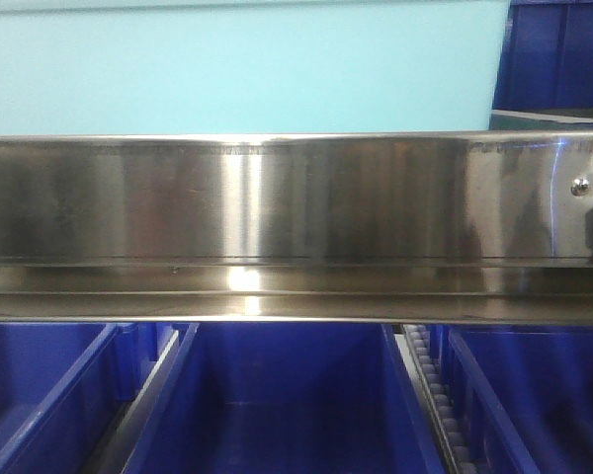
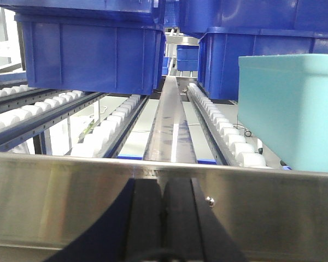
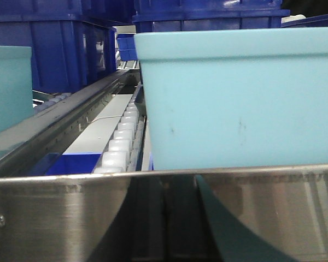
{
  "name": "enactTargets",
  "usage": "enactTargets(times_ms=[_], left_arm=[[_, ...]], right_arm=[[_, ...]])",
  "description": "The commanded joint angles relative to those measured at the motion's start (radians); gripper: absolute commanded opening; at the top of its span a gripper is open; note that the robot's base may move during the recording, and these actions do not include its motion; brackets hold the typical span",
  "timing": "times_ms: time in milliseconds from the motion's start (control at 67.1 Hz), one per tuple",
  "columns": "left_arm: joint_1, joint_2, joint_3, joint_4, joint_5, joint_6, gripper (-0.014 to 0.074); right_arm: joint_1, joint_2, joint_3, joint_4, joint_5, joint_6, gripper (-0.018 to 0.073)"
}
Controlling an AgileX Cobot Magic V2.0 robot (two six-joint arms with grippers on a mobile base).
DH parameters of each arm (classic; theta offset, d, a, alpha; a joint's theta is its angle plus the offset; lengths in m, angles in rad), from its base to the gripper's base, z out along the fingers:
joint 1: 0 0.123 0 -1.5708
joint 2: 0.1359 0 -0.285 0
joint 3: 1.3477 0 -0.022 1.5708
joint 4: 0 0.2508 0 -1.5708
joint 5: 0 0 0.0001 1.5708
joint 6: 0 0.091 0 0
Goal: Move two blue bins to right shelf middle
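Observation:
Several alike royal-blue bins show. In the left wrist view one blue bin [image 2: 93, 54] and another [image 2: 251, 60] stand at the far end of the roller lanes. The right wrist view shows blue bins at the back too [image 3: 60, 49]. In the front view more blue bins [image 1: 287, 395] sit on the level below the rail. My left gripper [image 2: 164, 183] is shut and empty, its black fingers close against the steel front rail [image 2: 71, 202]. My right gripper [image 3: 164, 183] is shut and empty, just in front of the rail [image 3: 60, 213].
A light teal bin [image 3: 240, 98] stands right behind the rail ahead of my right gripper; it shows at the right of the left wrist view [image 2: 290, 109] and above the rail in the front view [image 1: 247, 69]. A second teal bin [image 3: 8, 87] is at left. White rollers [image 2: 109, 128] line the lanes.

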Motion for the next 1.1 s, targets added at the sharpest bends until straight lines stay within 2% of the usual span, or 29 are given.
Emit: enactTargets(times_ms=[0, 447, 611, 909, 1013, 1088], left_arm=[[0.005, -0.004, -0.004, -0.005, -0.018, -0.007, -0.0111], [0.004, -0.004, -0.004, -0.005, -0.025, -0.007, -0.0111], [0.004, -0.004, -0.004, -0.005, -0.089, -0.007, -0.0111], [0.004, -0.004, -0.004, -0.011, -0.208, -0.007, -0.0111], [0.004, -0.004, -0.004, -0.011, -0.277, -0.007, -0.0111], [0.004, -0.004, -0.014, -0.011, -0.285, -0.007, -0.0111]], right_arm=[[-0.002, -0.004, 0.002, 0.002, -0.023, -0.008, -0.0162], [-0.002, -0.004, 0.002, 0.002, -0.023, -0.008, -0.0162], [-0.002, -0.004, 0.002, 0.002, -0.026, -0.008, -0.0162], [-0.002, -0.004, 0.002, 0.002, -0.112, -0.008, -0.0162], [-0.002, -0.004, 0.002, 0.002, -0.204, -0.008, -0.0162], [-0.002, -0.004, -0.009, 0.002, -0.239, -0.003, -0.0162]])
